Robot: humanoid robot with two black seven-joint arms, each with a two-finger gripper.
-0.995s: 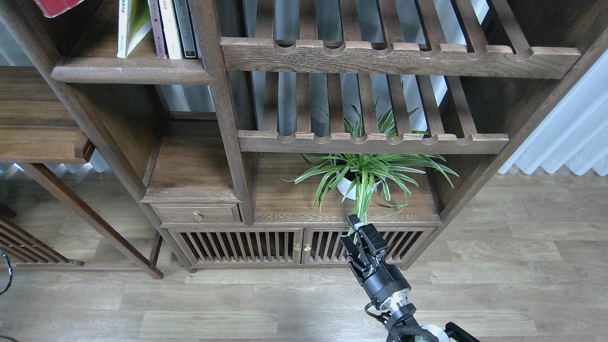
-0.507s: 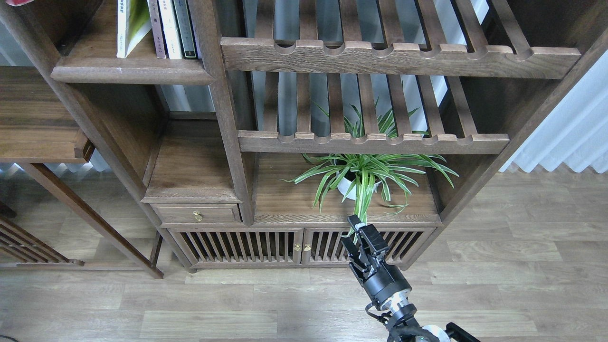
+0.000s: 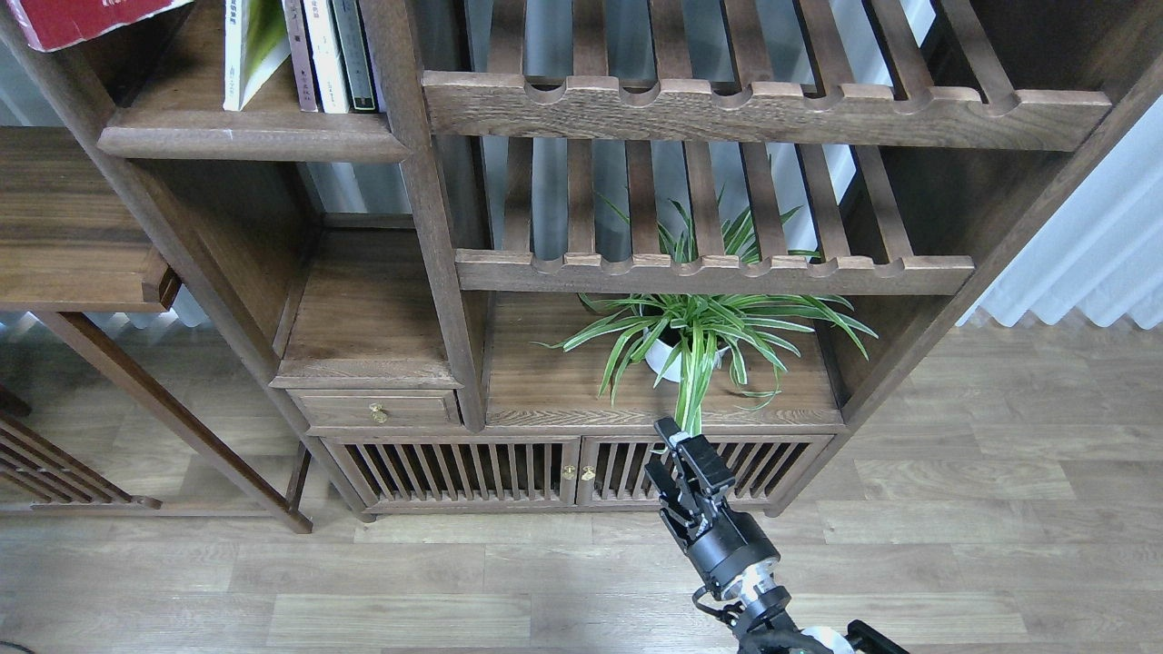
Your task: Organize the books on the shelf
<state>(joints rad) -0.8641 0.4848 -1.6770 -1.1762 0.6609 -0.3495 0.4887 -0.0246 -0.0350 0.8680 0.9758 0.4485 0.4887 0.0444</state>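
Observation:
A red book (image 3: 82, 18) shows only as a corner at the top left edge, above the left end of the shelf; what holds it is out of view. The shelf (image 3: 245, 136) is a dark-brown board with a rounded front edge at the upper left. On it a yellow-green book (image 3: 254, 45) leans right against several thin upright books (image 3: 332, 54). The dark maroon book is out of view. My right gripper (image 3: 661, 447) is low in the middle, in front of the cabinet doors, open and empty. My left gripper is not in view.
Two slatted racks (image 3: 709, 268) with notched rails fill the upper right. A potted spider plant (image 3: 690, 341) stands on the board just beyond my right gripper. A small brass-knobbed drawer (image 3: 377, 411) sits to the left. The wood floor (image 3: 363, 590) lies below.
The red book has come further into view at the top left corner. My right gripper has shifted slightly left and down.

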